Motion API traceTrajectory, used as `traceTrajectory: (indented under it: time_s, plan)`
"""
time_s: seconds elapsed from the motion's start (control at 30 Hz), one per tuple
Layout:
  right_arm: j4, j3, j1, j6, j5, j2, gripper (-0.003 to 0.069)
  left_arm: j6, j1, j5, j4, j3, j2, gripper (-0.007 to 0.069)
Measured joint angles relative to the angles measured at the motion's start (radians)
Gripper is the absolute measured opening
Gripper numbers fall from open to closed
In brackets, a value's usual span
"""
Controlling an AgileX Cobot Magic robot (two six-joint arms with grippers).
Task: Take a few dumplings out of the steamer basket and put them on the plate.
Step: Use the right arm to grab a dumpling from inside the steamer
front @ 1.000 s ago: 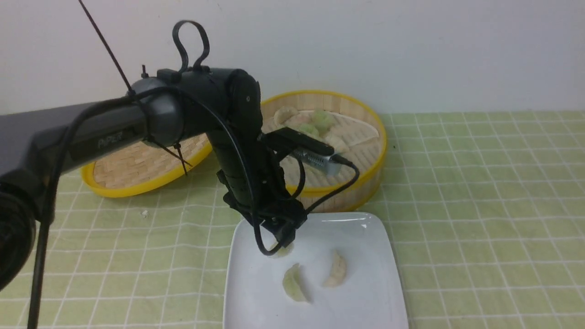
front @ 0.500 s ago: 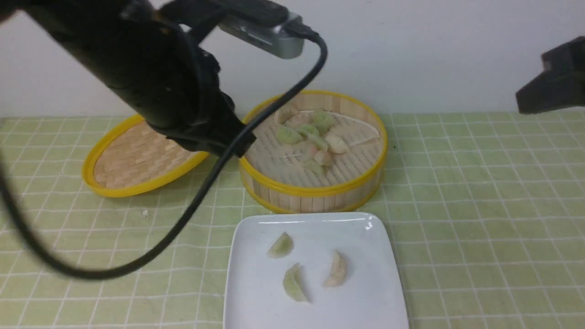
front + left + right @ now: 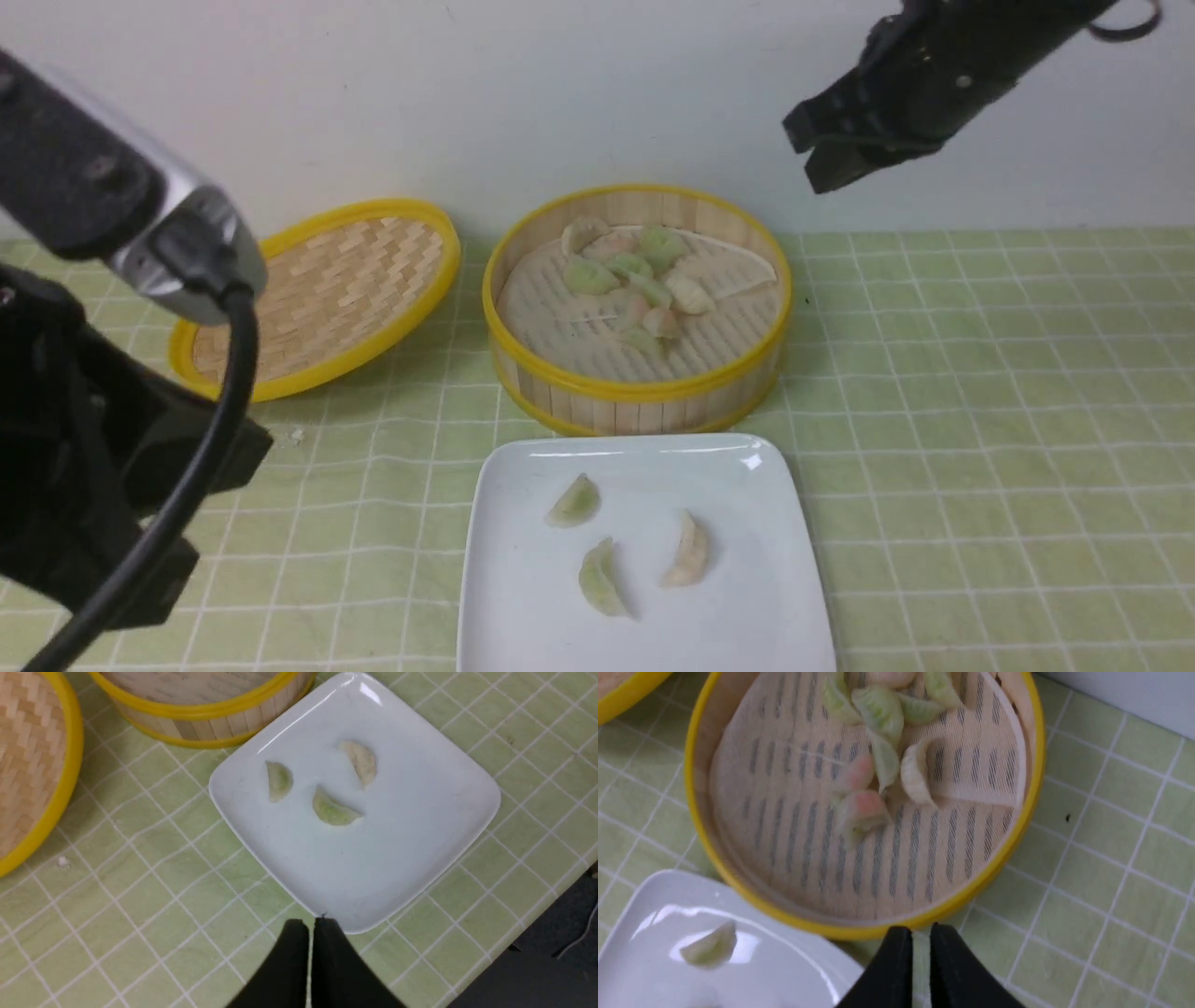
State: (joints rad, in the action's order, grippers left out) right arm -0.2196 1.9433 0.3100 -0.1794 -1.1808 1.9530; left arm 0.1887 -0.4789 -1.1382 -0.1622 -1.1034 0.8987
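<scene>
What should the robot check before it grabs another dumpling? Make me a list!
1. Dumplings left in the steamer basket: ok, several.
2. Room on the plate: ok, only three lie there.
3. Left gripper out of the way: ok, shut, empty, away from the basket.
4. Right gripper empty: ok.
5. Right gripper open enough for a dumpling: not ok, only a narrow gap.

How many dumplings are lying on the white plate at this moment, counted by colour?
Pale green dumplings: 2
Cream-white dumpling: 1
Total on the plate: 3
</scene>
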Motion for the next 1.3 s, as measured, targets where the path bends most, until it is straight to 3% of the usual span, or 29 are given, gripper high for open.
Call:
traceTrajectory:
  time_s: [0.37,0.57,0.9,1.0,1.07,1.1,1.3]
  plan:
    - [0.010,0.250,0.053,-0.042,0.073,0.369,0.0356,-0.215,0.001,-0.102,0.168,0.038,-0.071,-0.0006]
    - [0.016,0.307,0.054,-0.039,0.088,0.471,0.0385,-0.247,0.001,-0.117,0.248,0.045,-0.074,-0.0006]
    - [0.003,0.312,0.054,-0.091,0.141,0.523,0.0367,-0.251,0.001,-0.118,0.292,0.045,-0.077,-0.0006]
    - [0.003,0.315,0.054,-0.098,0.149,0.532,0.0294,-0.251,0.001,-0.118,0.292,0.045,-0.077,-0.0006]
    - [0.003,0.315,0.054,-0.103,0.147,0.540,0.0208,-0.251,0.001,-0.118,0.292,0.045,-0.077,-0.0006]
    - [0.003,0.315,0.054,-0.103,0.143,0.541,0.0132,-0.251,0.001,-0.118,0.292,0.045,-0.077,-0.0006]
    - [0.015,0.363,0.054,-0.100,0.052,0.509,0.0118,-0.251,0.001,-0.118,0.293,0.045,-0.077,-0.0006]
